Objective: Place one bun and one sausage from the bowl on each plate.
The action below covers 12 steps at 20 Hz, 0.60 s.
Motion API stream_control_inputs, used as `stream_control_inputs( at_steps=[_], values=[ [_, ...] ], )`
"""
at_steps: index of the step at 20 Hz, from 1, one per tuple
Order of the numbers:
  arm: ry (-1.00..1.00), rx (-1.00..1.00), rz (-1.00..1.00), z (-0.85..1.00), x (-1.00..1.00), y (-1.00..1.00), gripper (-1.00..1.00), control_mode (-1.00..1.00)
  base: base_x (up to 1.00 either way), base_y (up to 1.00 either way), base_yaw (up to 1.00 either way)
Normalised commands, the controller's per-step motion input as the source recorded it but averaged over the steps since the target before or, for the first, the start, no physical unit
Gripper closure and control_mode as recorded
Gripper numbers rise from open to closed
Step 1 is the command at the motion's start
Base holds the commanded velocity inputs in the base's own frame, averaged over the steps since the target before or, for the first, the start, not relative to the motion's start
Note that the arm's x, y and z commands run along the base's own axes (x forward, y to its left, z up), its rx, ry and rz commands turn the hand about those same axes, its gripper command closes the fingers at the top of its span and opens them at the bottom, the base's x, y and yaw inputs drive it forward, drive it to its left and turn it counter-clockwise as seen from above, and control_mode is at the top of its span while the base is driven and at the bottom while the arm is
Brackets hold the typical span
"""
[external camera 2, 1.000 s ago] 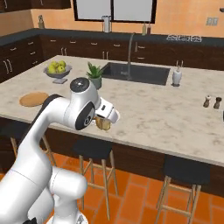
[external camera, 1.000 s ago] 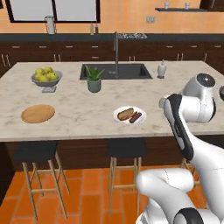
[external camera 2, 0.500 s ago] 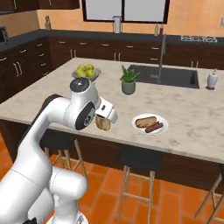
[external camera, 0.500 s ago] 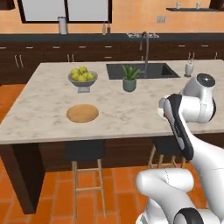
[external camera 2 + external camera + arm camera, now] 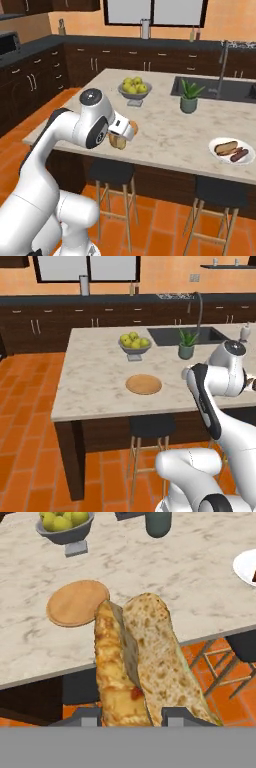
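My gripper (image 5: 132, 714) is shut on a long split bun (image 5: 135, 657), toasted golden on one half and pale on the other. It holds the bun out past the front edge of the island, over the orange floor. In the right base view the gripper (image 5: 120, 138) and bun (image 5: 125, 134) sit at the counter's near edge. The tan wooden plate (image 5: 143, 384) (image 5: 77, 602) lies bare on the marble just beyond. The white plate (image 5: 231, 150) (image 5: 247, 567), further right, carries a bun and a sausage (image 5: 239, 155). The bowl is in view.
A grey pedestal bowl of yellow-green fruit (image 5: 134, 343) (image 5: 135, 88) and a potted plant (image 5: 187, 346) (image 5: 189, 97) stand behind the plates, beside the sink (image 5: 215, 89). Black stools (image 5: 150, 426) (image 5: 112, 172) are tucked under the island's front edge.
The base has driven left along the island, so the whole scene slid right in both base views. The wooden plate now lies ahead of the hand. The bun stays gripped.
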Motion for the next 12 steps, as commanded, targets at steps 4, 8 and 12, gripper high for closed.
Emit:
stream_control_inputs(
  at_steps=[4, 8, 12],
  values=[
    [0.00, 0.00, 0.00, 0.00, 0.00, 0.00, 1.00, 1.00, 0.57, 1.00, -0.12],
    [0.00, 0.00, 0.00, 0.00, 0.00, 0.00, 1.00, 1.00, 0.73, 0.89, -0.11],
    [0.06, 0.00, -0.09, -0.22, 0.50, -0.06, 1.00, -1.00, 0.50, 0.08, -0.07]
  ],
)
